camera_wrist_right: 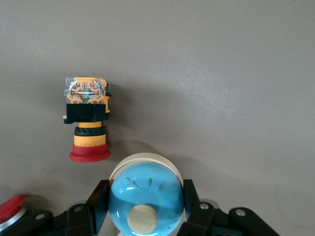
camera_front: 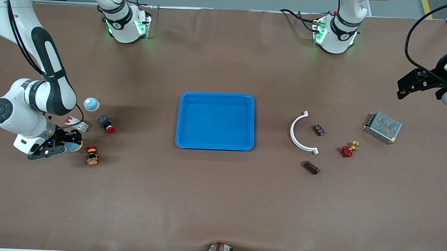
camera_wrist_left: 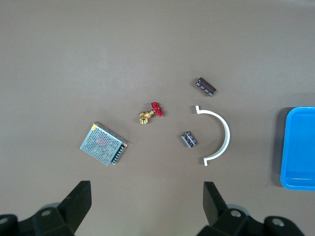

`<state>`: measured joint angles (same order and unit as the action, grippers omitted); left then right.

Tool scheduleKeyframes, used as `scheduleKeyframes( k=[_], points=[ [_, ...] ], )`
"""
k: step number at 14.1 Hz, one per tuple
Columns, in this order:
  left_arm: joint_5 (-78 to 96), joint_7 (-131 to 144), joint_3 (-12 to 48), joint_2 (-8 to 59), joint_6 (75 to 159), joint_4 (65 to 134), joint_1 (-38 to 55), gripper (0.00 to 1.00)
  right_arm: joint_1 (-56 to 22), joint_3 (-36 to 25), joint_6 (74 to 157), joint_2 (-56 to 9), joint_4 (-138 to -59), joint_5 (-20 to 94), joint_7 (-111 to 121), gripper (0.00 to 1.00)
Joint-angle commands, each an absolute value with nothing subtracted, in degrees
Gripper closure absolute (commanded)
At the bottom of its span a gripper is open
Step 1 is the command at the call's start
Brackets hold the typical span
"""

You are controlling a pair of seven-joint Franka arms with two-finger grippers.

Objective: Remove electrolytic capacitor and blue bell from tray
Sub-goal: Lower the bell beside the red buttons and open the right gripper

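Right gripper: fingers pinch a blue bell just above the table, beside the orange push-button.
Left gripper: fingers spread wide, waiting above the table's edge.
Capacitor: on the table, nearer the camera than the white arc.
Blue tray: mid-table.

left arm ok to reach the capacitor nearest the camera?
Probably yes: the left gripper hangs open above the table, and that capacitor lies alone, apart from the white bracket.

Three cameras cover one brown table.
The high front view faces the arms' bases; the left wrist view looks down from well above, sharing the blue tray; the right wrist view sits close to the surface.
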<state>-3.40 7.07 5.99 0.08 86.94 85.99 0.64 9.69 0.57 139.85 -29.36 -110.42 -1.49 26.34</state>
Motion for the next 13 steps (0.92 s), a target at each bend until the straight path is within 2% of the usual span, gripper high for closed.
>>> scheduleKeyframes(
  k=[1, 5, 13],
  points=[
    [-2.4, 6.1, 5.7, -1.2, 86.3, 86.7, 0.7, 0.00, 11.2, 1.8, 140.8, -30.1, -110.7, -0.1, 27.0, 1.00],
    [-2.4, 6.1, 5.7, -1.2, 86.0, 86.7, 0.9, 0.00, 12.3, 1.8, 144.3, -33.0, -110.1, -0.1, 27.0, 1.00],
    [-2.4, 6.1, 5.7, -1.2, 85.9, 86.7, 0.9, 0.00, 13.1, 1.8, 144.7, -34.1, -109.8, 0.0, 26.9, 1.00]
  ],
)
